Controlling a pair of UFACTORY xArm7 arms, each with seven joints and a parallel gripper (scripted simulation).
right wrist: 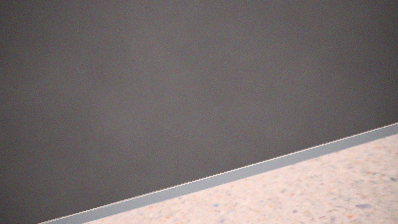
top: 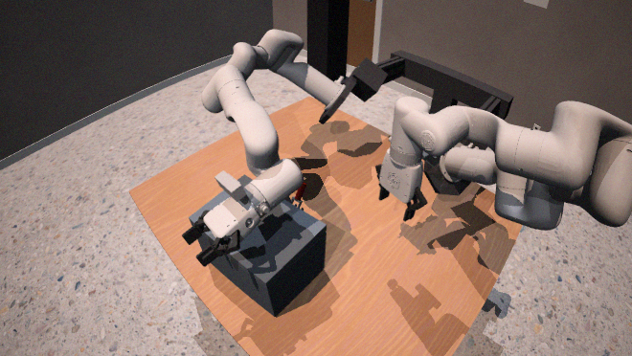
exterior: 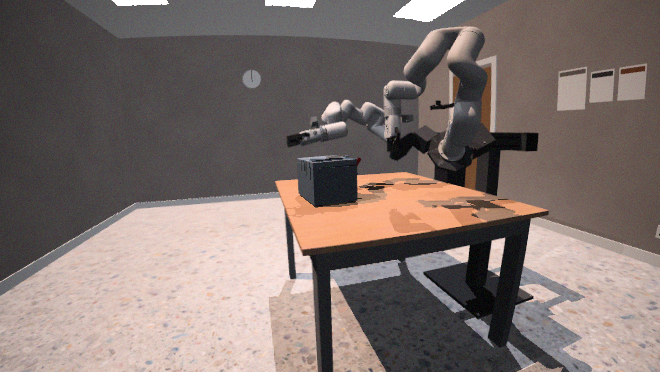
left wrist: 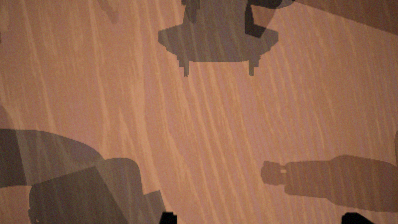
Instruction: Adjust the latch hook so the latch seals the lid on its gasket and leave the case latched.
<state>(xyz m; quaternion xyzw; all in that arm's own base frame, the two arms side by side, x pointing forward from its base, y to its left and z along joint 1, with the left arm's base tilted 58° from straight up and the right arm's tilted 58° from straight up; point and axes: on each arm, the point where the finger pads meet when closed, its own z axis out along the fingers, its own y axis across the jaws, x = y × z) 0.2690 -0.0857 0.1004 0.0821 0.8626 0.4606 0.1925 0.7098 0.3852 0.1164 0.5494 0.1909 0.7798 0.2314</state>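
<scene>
The dark blue-grey equipment case (top: 302, 260) (exterior: 335, 184) stands on the table with its lid down. The latch's red lever (top: 301, 191) (exterior: 358, 161) sticks up and outward at the side facing the arms' stand. The hook, its tip and the keeper are too small or hidden to tell. My left gripper (top: 395, 206) (exterior: 392, 146) (left wrist: 262, 218) is open and empty, pointing down above the table, well away from the latch. My right gripper (top: 195, 248) (exterior: 290, 140) is open and empty, above the case's far side from the latch, pointing away from it.
The wooden table (top: 378, 258) (exterior: 370, 227) carries the case near one edge. The right arm (top: 259, 129) reaches over the case lid and partly hides it in the top view. The right wrist view shows only wall (right wrist: 190, 90) and floor (right wrist: 300, 195).
</scene>
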